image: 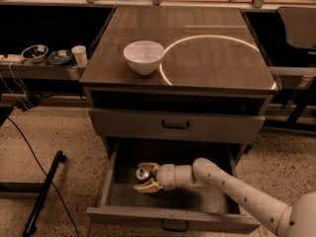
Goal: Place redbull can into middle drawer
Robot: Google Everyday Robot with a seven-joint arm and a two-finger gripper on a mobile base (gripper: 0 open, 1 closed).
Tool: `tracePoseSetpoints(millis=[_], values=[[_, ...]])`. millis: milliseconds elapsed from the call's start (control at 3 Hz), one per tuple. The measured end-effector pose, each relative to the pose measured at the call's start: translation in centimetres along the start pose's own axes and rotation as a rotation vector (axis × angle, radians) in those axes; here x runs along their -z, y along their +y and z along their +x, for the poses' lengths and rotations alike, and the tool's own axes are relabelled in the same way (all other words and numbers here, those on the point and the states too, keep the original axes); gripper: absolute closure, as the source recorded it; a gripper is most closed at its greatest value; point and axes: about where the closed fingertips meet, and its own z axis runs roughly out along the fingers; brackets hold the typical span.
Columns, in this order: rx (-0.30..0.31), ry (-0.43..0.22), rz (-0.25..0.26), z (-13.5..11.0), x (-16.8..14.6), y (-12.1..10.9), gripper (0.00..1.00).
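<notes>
The redbull can (142, 173) shows as a silver pull-tab top inside the open middle drawer (148, 215), towards its left side. My gripper (144, 177) reaches into the drawer from the right on a white arm (232, 191). Its two pale fingers (147, 167) sit either side of the can and are opening. The can stands upright, low in the drawer, and the fingers hide its body. The drawer is pulled far out, with its small dark handle (174, 227) at the front.
Above the open drawer is a closed shallower drawer front (176, 125) with a black handle. A white bowl (143, 57) sits on the cabinet top (217, 58). A small white cup (79, 55) and dishes stand on a shelf to the left. A black pole (43, 194) lies on the floor.
</notes>
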Motion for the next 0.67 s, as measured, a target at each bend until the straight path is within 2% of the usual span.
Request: tracePoseSetpoints(millis=[333, 667], values=[[0.000, -0.001, -0.001, -0.03, -0.01, 0.02, 0.00], [0.001, 0.000, -0.003, -0.10, 0.02, 0.07, 0.00]])
